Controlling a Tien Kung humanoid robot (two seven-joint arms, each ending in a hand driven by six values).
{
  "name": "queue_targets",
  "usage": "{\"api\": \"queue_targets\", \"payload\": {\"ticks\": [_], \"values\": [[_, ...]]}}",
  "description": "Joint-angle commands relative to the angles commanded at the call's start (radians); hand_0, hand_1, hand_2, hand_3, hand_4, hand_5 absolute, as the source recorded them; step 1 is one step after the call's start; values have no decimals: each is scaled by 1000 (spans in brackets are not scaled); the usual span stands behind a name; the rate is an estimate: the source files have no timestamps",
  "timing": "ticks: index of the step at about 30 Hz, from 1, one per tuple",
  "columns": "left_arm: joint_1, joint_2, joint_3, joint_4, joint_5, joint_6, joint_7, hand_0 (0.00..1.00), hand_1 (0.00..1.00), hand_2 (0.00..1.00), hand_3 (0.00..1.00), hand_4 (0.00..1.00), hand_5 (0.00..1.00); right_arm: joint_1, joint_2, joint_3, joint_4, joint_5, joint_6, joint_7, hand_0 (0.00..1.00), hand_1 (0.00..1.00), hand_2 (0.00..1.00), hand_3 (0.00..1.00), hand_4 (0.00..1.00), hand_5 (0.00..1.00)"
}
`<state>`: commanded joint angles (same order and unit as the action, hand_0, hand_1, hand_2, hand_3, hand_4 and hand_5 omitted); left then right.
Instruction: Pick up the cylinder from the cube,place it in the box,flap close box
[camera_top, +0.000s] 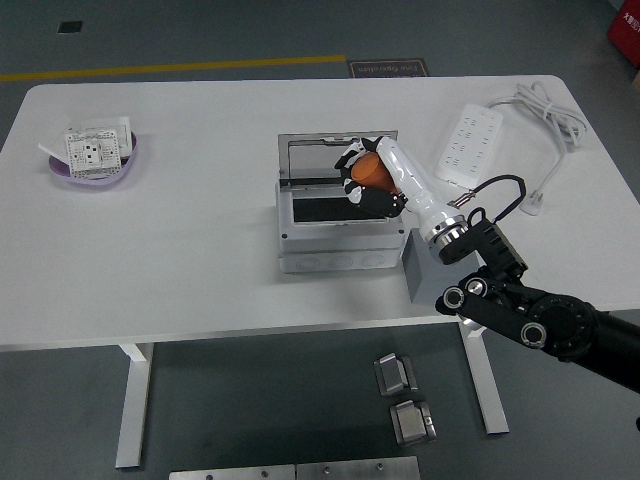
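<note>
My right hand (365, 180) is shut on the orange cylinder (368, 171) and holds it above the right part of the open grey box (335, 235). The box stands at the table's middle with its lid (336, 158) tilted up at the back. The grey cube (424, 275) stands right of the box, partly hidden by my right forearm. The left arm is out of view.
A purple bowl (92, 172) with white socket plates sits at the far left. A white power strip (466, 142) with its cable (545, 115) lies at the back right. The white table's (180, 250) near edge runs just below the box.
</note>
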<state>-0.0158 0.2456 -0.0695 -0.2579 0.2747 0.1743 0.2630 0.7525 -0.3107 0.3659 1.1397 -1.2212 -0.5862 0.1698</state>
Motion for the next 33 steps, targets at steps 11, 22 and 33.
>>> {"api": "queue_targets", "payload": {"ticks": [11, 22, 33], "values": [[-7, 5, -17, -1, 32, -3, 9, 690, 697, 661, 654, 556, 376, 158, 48, -228, -129, 64, 41, 10, 2, 104, 204, 216, 2, 2], [-14, 5, -23, -2, 45, -4, 12, 690, 697, 660, 653, 554, 375, 235, 97, -339, -217, 117, 87, 18, 2, 126, 206, 214, 2, 2], [-20, 0, -13, -5, 39, -4, 8, 690, 698, 660, 653, 552, 373, 248, 115, -352, -265, 91, 141, 28, 196, 330, 511, 621, 82, 112]]}}
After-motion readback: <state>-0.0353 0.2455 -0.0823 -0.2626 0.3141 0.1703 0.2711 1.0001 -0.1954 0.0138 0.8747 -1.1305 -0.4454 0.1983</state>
